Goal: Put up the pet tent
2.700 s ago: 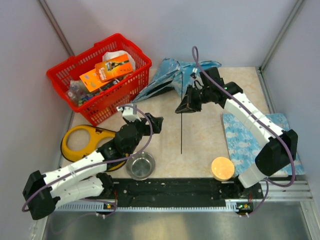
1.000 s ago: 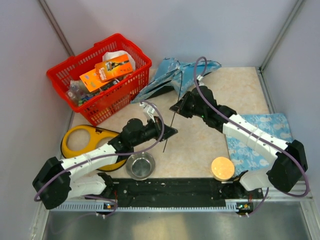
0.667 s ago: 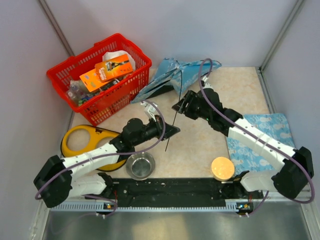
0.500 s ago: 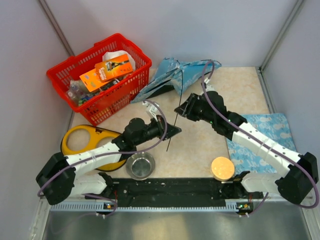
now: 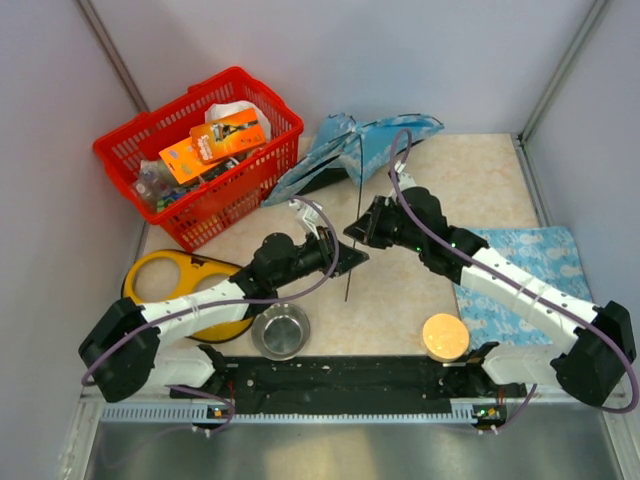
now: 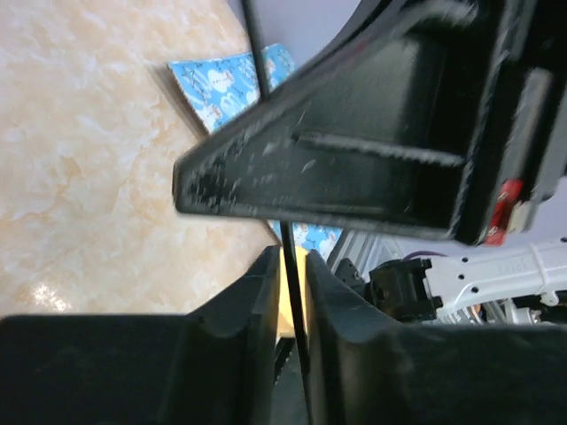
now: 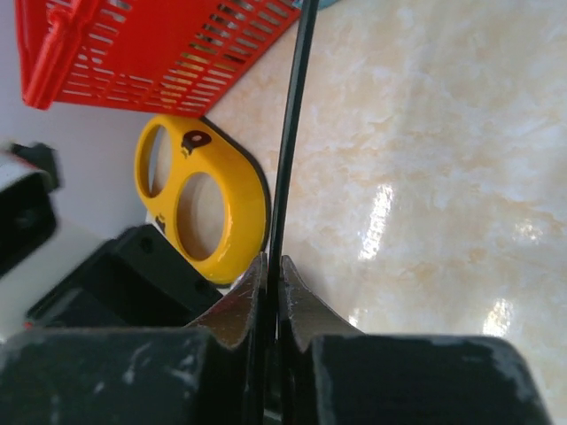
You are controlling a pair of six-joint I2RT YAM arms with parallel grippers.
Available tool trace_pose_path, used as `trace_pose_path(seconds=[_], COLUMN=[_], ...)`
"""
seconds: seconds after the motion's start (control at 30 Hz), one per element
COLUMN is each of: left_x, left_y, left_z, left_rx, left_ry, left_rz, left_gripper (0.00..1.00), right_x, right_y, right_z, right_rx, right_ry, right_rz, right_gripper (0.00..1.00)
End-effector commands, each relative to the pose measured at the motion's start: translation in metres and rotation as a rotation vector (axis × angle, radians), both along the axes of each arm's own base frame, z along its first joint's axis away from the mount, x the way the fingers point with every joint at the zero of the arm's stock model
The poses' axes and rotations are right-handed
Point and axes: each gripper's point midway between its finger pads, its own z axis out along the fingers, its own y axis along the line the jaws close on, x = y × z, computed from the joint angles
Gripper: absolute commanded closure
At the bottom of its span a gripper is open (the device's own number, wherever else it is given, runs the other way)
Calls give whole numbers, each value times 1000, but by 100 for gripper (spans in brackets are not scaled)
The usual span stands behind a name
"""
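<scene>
The pet tent (image 5: 352, 150) lies collapsed at the worktop's (image 5: 480, 180) far edge by the red basket (image 5: 235, 190). Left gripper (image 5: 352, 258) is loosely around its pole and right gripper (image 5: 356, 226) pinches it; best bow it gently, together.

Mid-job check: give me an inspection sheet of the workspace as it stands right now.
Surface: beige marbled tabletop, glossy.
Job's things: pet tent lies collapsed at the back, beside the red basket; one thin dark pole runs from it toward the near edge.
Clutter: basket full of packages; yellow two-holed object; steel bowl; orange disc; blue printed mat on the right.
Grippers: left gripper is slightly open around the pole and right gripper is shut on it, the right one nearer the tent.
Cables: purple cables loop along both arms.
Surroundings: grey walls on three sides; metal rail at the near edge.
</scene>
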Motion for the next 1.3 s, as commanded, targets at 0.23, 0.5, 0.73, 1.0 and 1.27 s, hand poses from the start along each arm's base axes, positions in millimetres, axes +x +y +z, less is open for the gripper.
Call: trace_pose_path(seconds=[0.23,0.5,0.73,1.0,1.27], left_x=[6,59,120,175,210], left_y=[41,91,75,33,6], left_z=[67,24,-13,-20,-30], left_rx=[-94,60,99,49,-1], left_ry=[-290,-205,-187,-312,-372], left_rz=[112,441,458,416,406], left_gripper=[23,22,23,23,21], right_x=[-5,-12,-15,-8,-8], right_y=[-6,-6,-3,2,12], right_z=[17,43,75,93,97], right_rx=[-49,11,101,186,256], right_ry=[-47,-66,-71,-31,-1], right_rz=[23,34,30,-23,-14], right_gripper=[100,100,100,100,100])
